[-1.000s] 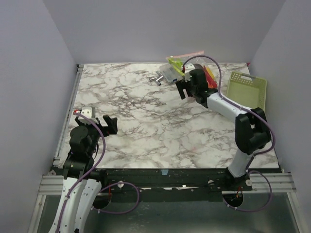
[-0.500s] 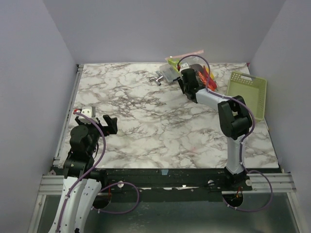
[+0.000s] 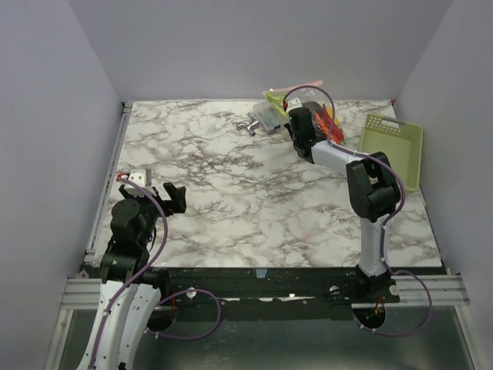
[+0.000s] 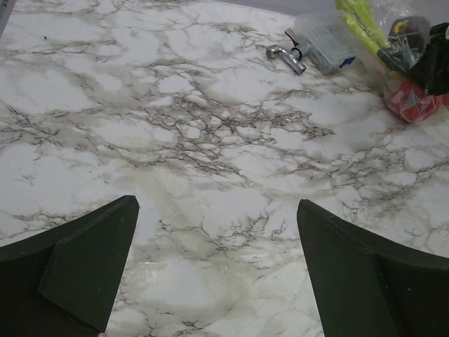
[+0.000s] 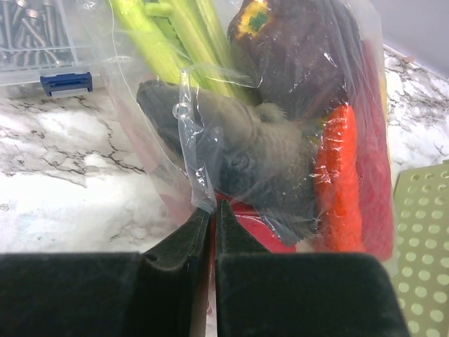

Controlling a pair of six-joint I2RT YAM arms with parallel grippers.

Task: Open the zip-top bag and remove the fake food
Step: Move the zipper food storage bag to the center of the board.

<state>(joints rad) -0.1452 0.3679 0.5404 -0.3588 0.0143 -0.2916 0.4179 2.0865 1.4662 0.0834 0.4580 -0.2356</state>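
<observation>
The clear zip-top bag lies at the table's far edge, its pink zipper strip pointing away. In the right wrist view the bag is close up, and the fake food shows through it: green stalks, a dark purple piece, an orange carrot and a red piece. My right gripper is shut on a fold of the bag's film at its near side; from above it sits against the bag. My left gripper hangs open over bare marble at the near left.
A small clear box with a blue latch lies just left of the bag, with a metal fitting beside it. A pale green perforated basket stands at the right edge.
The right arm has swung in towards the bag, and its jaws have gone from wide open to shut on the film. The left arm has not moved.
</observation>
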